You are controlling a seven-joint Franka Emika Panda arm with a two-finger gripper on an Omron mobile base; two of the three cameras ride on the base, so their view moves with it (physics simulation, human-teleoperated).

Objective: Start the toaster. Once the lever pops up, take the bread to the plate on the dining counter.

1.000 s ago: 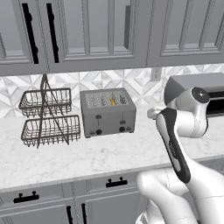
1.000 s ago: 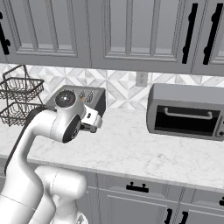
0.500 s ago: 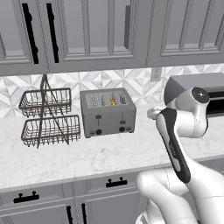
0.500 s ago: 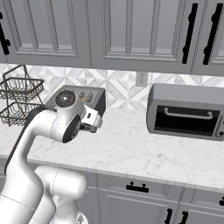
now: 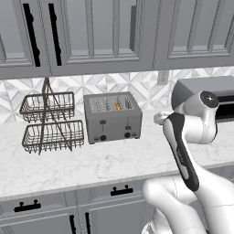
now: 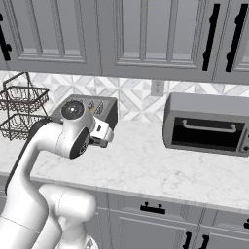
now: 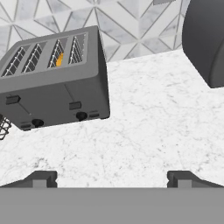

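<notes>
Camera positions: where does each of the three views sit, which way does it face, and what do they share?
Left base view: behind the arm's left, facing the toaster and wire basket rack; arm at lower right.
Right base view: behind the arm's right, facing the toaster oven; arm at lower left.
Hand view: on the hand, looking down at the worktop; open end effector at bottom.
All share the toaster; the bread sits in a slot.
</notes>
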